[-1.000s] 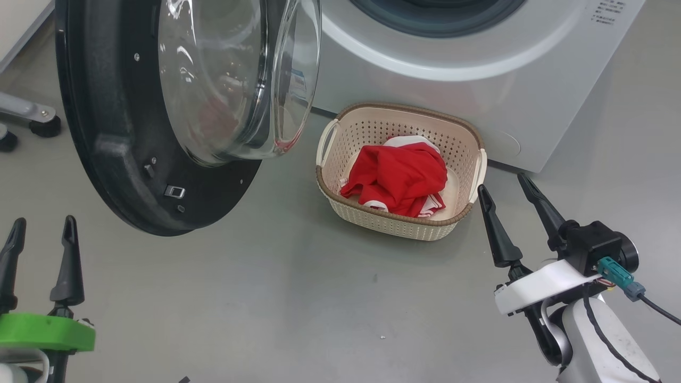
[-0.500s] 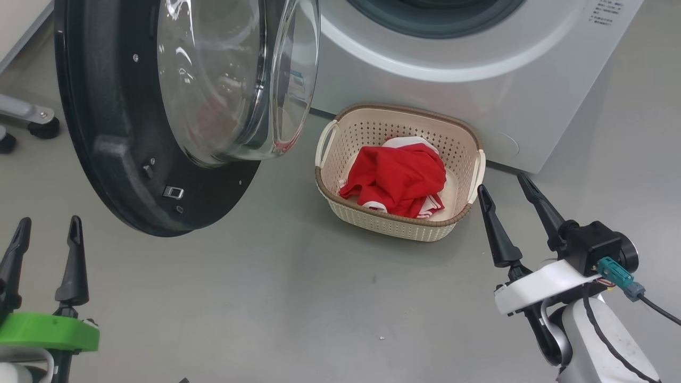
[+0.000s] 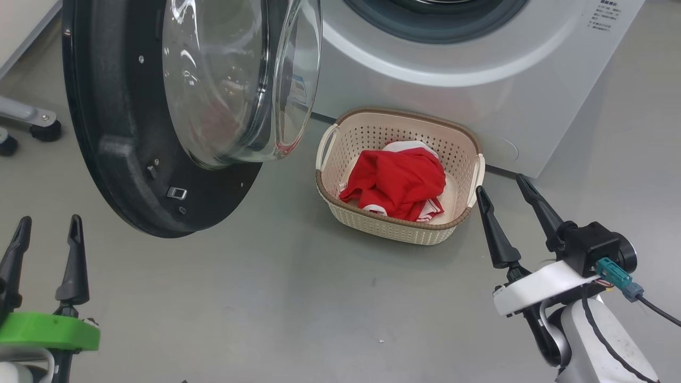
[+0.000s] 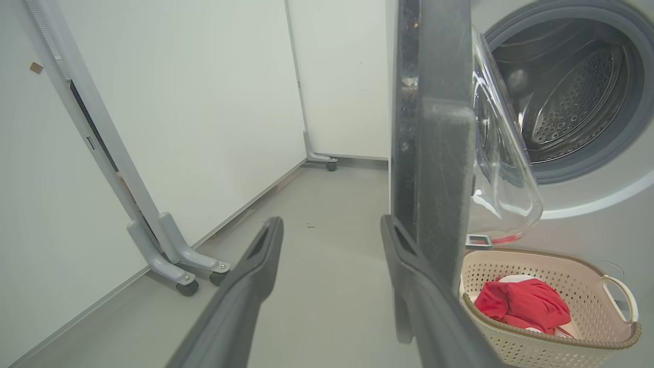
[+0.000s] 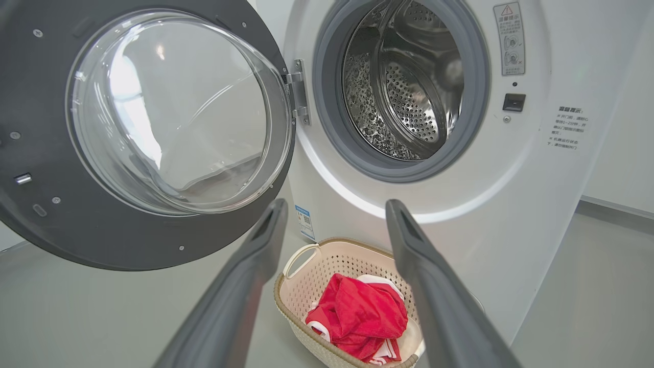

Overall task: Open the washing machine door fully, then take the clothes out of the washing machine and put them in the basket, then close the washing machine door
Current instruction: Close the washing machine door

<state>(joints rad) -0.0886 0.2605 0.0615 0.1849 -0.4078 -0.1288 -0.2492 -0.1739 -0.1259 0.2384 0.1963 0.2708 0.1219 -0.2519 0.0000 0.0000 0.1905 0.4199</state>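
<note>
Red clothes [image 3: 399, 183] heaped in the cream basket [image 3: 391, 225] on the floor [image 3: 298, 298], just before the white washing machine [image 3: 479, 90], black door [image 3: 122, 175] standing open, left end effector [image 3: 49, 219] and right end effector [image 3: 499, 183] both spread wide, holding nothing

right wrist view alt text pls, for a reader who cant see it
The washing machine stands with its round door swung open to the left and its steel drum looking empty. Below, red clothes lie in a cream basket on the floor, seen between the two dark fingers of the open right pincer.
</note>
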